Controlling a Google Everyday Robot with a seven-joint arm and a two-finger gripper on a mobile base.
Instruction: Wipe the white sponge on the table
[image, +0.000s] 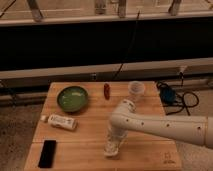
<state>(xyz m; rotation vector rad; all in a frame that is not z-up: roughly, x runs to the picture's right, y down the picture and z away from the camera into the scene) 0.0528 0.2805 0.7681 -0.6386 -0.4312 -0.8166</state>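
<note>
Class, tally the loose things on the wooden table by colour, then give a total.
White: 2, tube, white sponge
Green: 1, bowl
Red: 1, small red item
Black: 1, phone
Clear: 1, cup
Total: 6
Not counted: gripper, shut on the sponge at the front of the table.

We record one arm (165, 126), cased in smooth off-white shells with no cables showing. The long segment is a thick round tube. It ends in a rounded joint with a flat circular cap on top. A few small dark spots run along its side; we cannot tell whether they are screws or holes. A shorter, narrower pale segment leads to the gripper (113, 147), which is low over the front middle of the tabletop (80, 147), jaws closed.
</note>
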